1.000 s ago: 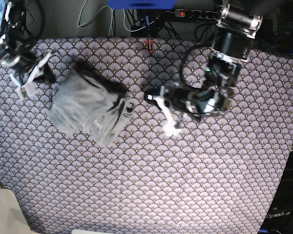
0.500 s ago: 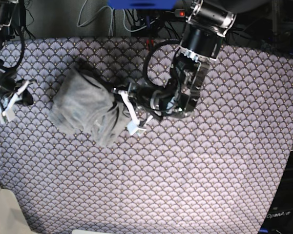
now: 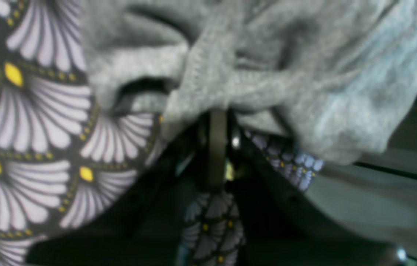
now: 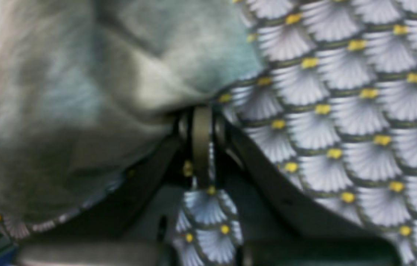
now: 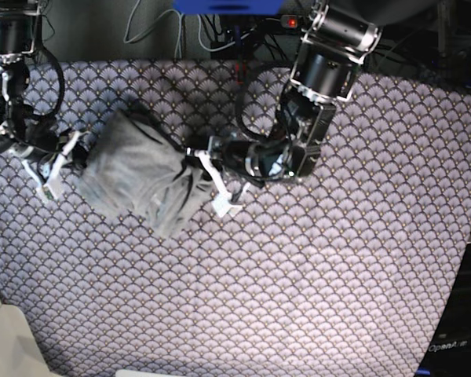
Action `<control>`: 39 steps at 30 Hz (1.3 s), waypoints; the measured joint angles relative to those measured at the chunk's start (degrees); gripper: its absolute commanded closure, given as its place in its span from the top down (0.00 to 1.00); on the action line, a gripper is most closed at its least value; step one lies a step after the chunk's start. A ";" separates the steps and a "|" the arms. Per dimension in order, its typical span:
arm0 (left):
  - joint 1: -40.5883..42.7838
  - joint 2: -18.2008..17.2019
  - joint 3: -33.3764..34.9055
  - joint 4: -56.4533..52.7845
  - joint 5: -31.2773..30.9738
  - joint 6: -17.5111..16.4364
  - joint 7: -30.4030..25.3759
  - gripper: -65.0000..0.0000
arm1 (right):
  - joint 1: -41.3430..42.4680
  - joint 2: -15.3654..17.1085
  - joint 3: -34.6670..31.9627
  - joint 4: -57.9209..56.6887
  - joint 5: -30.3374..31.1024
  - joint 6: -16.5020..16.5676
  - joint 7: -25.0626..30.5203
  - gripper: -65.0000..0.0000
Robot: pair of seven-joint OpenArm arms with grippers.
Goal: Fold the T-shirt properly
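Left wrist view: the left hand (image 3: 217,122) is shut at a fold of the grey T-shirt (image 3: 252,62). Right wrist view: the right hand (image 4: 202,118) is closed at the T-shirt's edge. Base view: the bunched T-shirt (image 5: 137,169) lies on the patterned surface (image 5: 314,275) between both hands.

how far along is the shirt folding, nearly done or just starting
Just starting. Nothing looks folded yet: the T-shirt lies in a crumpled bundle on the patterned cloth. In hand: the left hand is shut at the bundle's right edge with grey fabric bunched at its tips, and the right hand is shut at the left edge. Left to do: spread it flat, then make every fold.
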 measured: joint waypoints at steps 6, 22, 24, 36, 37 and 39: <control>-3.39 -0.04 -0.07 -0.33 1.75 0.94 -0.46 0.00 | -2.97 -1.73 -1.36 3.04 -0.48 0.02 -0.72 0.00; -6.05 0.33 -0.20 -0.35 1.68 1.27 -6.23 0.00 | -13.05 -8.39 -1.33 17.35 -0.44 -0.13 -1.18 0.01; -5.97 0.31 -2.32 -0.20 1.40 0.92 -5.60 0.00 | -12.96 -8.28 -2.12 17.38 -0.46 -0.17 -1.11 0.01; -4.35 -14.08 -11.76 8.04 -15.82 1.09 -1.66 0.00 | -16.06 -8.17 0.44 17.64 -0.13 -0.09 -0.55 0.00; -3.52 -15.58 -11.72 8.96 -17.99 1.01 -1.27 0.00 | -16.06 -8.13 2.05 17.94 -0.72 -0.15 -0.66 0.00; -0.98 -18.47 -11.67 10.58 -20.83 1.03 -1.09 0.00 | -16.68 -7.72 4.52 20.04 -1.90 -0.17 -1.18 0.00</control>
